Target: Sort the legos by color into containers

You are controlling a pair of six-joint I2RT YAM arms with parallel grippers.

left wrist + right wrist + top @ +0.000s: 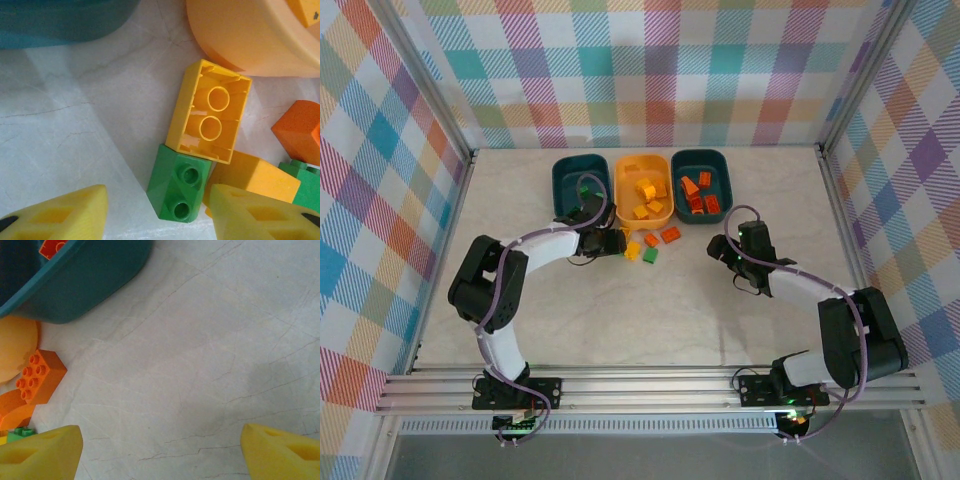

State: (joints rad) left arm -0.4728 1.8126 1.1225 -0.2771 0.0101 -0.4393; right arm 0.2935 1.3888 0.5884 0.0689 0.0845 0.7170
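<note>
Three containers stand in a row at the back: a teal tub point(570, 180) with a green lego, a yellow-orange tub point(626, 185) with yellow legos, and a teal tub point(717, 170) with orange legos. Loose legos lie in front of them. My left gripper point(616, 242) point(159, 200) is open, low over a green sloped brick point(176, 187). That brick lies between the fingers, nearer the right one, with bare table on its left. It touches an upturned yellow brick point(209, 111). My right gripper point(720, 248) point(161, 445) is open over bare table.
Beside the green brick lie another yellow brick point(255, 175), an orange one point(300, 131) and a green one point(305, 186). An orange studded brick point(39, 376) lies left of my right gripper, below the teal tub's wall point(90, 280). Metal frame posts and checked walls surround the table.
</note>
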